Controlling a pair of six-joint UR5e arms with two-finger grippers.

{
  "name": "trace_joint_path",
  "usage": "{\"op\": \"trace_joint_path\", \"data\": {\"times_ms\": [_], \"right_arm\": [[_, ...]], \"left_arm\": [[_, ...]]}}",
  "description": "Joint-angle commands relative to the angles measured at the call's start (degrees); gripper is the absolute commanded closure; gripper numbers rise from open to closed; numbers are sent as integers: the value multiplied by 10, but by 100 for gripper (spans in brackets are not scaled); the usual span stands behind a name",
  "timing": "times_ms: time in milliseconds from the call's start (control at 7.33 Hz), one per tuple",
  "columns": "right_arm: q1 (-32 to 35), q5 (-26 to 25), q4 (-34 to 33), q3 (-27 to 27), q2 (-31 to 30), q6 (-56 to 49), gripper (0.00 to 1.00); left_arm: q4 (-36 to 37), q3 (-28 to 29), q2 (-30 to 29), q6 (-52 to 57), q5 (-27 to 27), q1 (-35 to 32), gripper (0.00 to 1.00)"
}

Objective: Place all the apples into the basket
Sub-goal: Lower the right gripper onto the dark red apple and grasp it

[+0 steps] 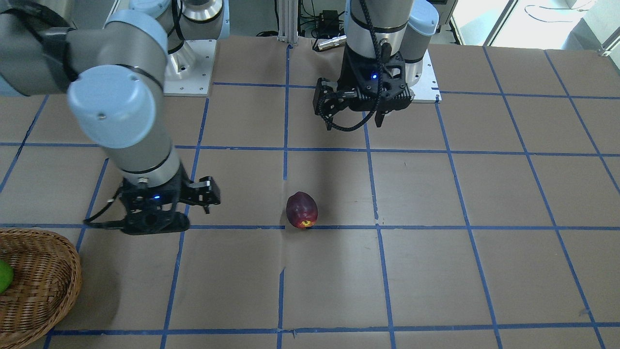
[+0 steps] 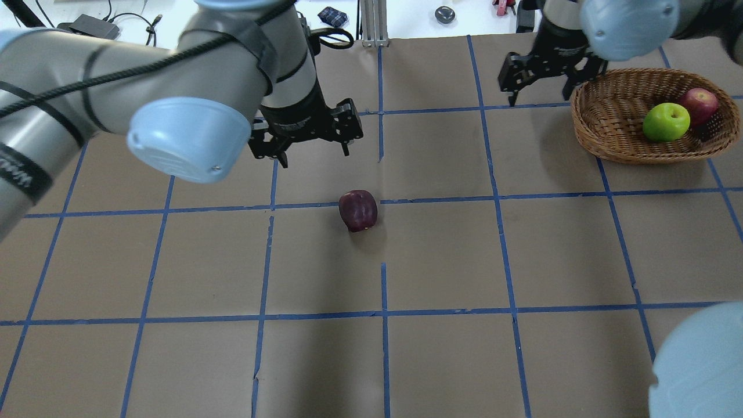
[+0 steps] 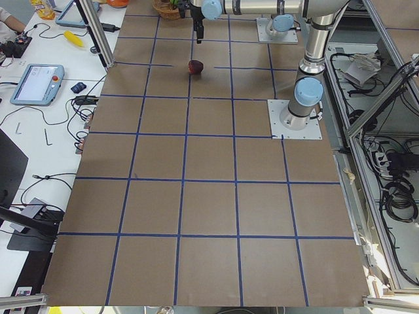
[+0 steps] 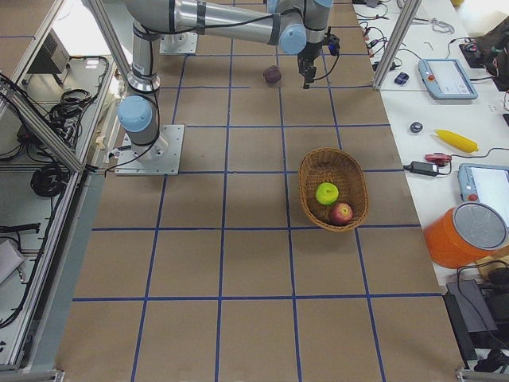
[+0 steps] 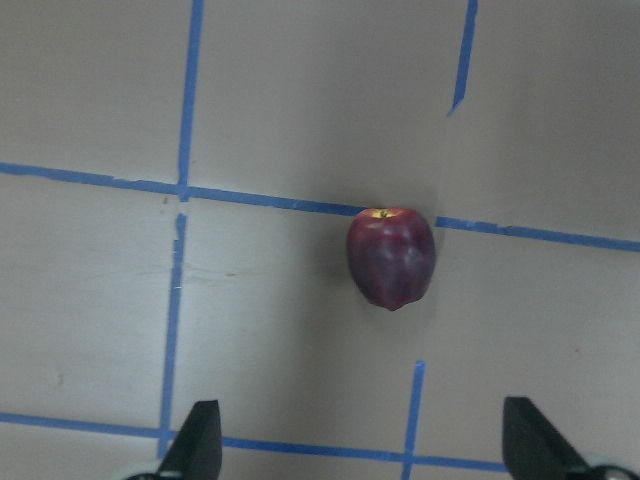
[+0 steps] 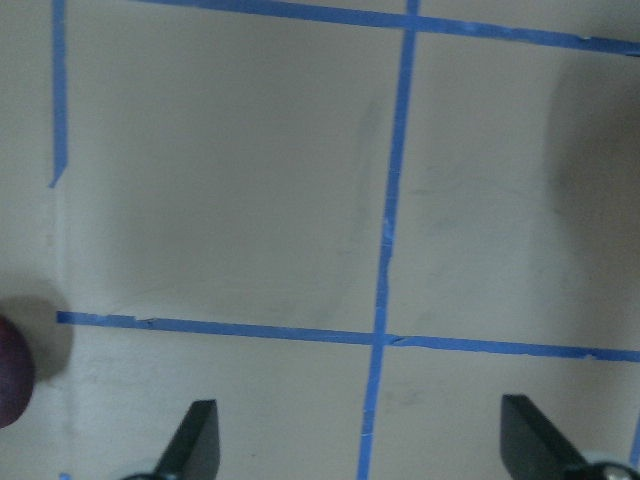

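Find the dark maroon apple (image 2: 358,211) alone on the paper-covered surface (image 2: 441,261), near the middle, against a blue tape line (image 2: 435,200) and well apart from the basket (image 2: 606,136). See it tipped on its side, yellowish stem dimple turned away from the robot.

Expect something firm, smooth-skinned and fairly light: rigid enough for a solid pinch, but round and glossy enough to roll or squirt out under an off-centre squeeze, and likely to bruise under hard pressure. Take hold across the widest part of the body, one pad on each flank, low enough to pass the bulge. Avoid the tapering ends.

Note the left gripper (image 2: 313,155) hanging above the surface on the robot's side of that apple, not touching it, jaws spread wide with nothing between. In the left wrist view, see the fruit ahead of the two fingertips (image 5: 197,445), roughly centred between them. Note the right gripper (image 2: 538,97) just beside the basket's rim, jaws likewise wide apart and empty, with bare surface beneath.

Look into the basket on the robot's right: shallow woven wicker, holding the lime-green apple (image 2: 666,122) and the red apple (image 2: 699,105) side by side toward one end, with room to spare. Judge two of three delivered.
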Motion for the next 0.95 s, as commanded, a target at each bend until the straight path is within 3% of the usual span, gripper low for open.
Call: {"op": "trace_joint_path", "data": {"times_ms": [0,409,818], "right_arm": [[78,24,-4,1,29,17,0],[121,24,-109,44,62,52,0],[124,85,-200,116,64,72,0]], "left_arm": [[-32,0,31,98,10,48,0],[-55,-2,55,247,7,117,0],[-56,-7,61,247,9,122,0]]}}
